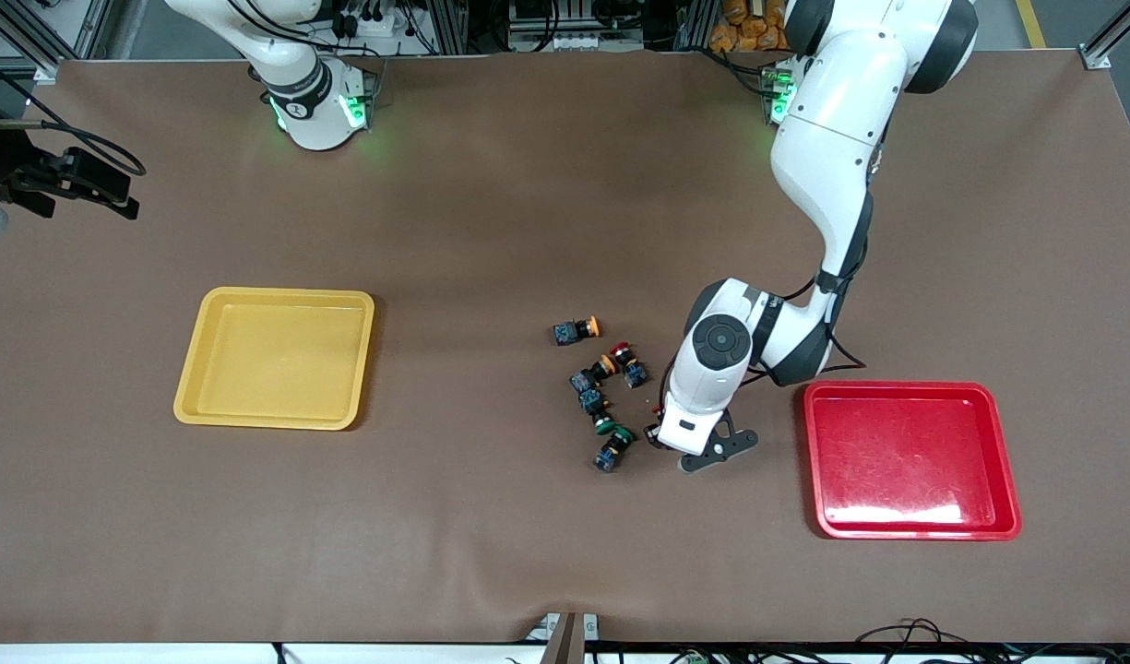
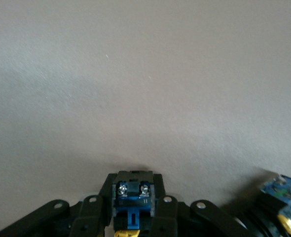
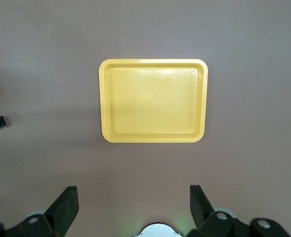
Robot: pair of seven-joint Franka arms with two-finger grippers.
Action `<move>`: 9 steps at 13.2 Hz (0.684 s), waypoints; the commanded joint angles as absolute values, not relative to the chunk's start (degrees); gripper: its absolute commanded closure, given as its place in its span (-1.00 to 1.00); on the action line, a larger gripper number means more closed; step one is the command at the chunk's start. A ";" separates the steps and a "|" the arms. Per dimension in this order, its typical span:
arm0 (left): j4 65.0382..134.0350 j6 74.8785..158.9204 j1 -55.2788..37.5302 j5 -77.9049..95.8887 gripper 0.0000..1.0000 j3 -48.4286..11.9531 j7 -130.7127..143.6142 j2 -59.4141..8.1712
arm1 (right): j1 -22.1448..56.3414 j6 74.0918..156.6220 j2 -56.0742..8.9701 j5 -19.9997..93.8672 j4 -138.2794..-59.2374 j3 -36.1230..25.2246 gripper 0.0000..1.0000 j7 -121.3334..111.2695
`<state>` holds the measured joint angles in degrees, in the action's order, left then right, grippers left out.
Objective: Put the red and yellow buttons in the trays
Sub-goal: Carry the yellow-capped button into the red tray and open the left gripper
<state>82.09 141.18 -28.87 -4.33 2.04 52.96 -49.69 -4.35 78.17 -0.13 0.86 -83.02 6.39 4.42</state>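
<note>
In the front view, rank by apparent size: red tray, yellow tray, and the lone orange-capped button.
1-2. Red tray and yellow tray: look alike, no clear ranking.
3. Orange-capped button: far smaller.

Bare table (image 1: 491, 212) lies between the yellow tray (image 1: 188, 392) and the button cluster (image 1: 600, 392). The left gripper (image 1: 661, 441), fingers closed on a switch (image 2: 132, 195), stands low between that cluster and the red tray (image 1: 1007, 461).

Yellow tray (image 1: 274, 358), glossy red tray (image 1: 910, 461) — brown table (image 1: 491, 203), blue-based black buttons (image 1: 601, 387).
</note>
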 commanded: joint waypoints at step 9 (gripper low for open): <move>79.63 127.62 -19.44 -5.54 1.00 3.60 30.70 -42.45 | -5.71 77.52 -0.44 1.67 -82.00 7.29 -1.00 3.78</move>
<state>78.43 128.34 -21.92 -4.38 4.14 35.09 -43.36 -4.35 78.14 -0.16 0.86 -83.02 6.40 4.41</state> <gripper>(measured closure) 0.661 0.000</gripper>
